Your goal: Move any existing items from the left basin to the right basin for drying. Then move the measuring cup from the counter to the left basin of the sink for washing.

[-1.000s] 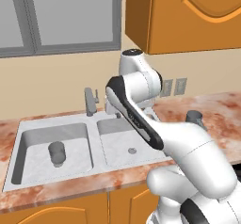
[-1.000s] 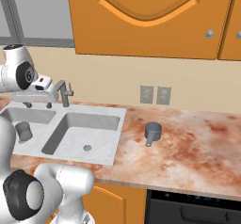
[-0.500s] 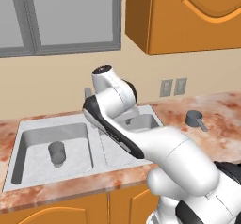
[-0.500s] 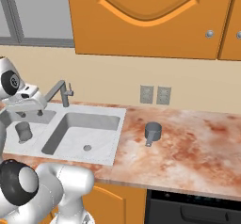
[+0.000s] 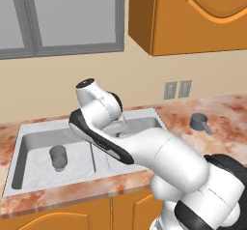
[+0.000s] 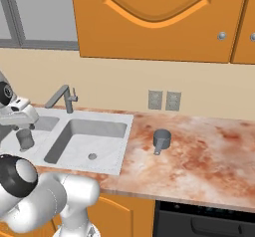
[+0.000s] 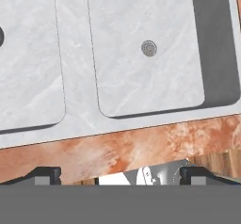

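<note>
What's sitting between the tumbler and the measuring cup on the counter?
In the right base view, the right basin with its drain, then bare counter, lie between the tumbler and the measuring cup.

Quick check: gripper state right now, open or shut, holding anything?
Gripper: open, jaws wide apart, nothing between them; it hangs above the front edge of the sink.
</note>
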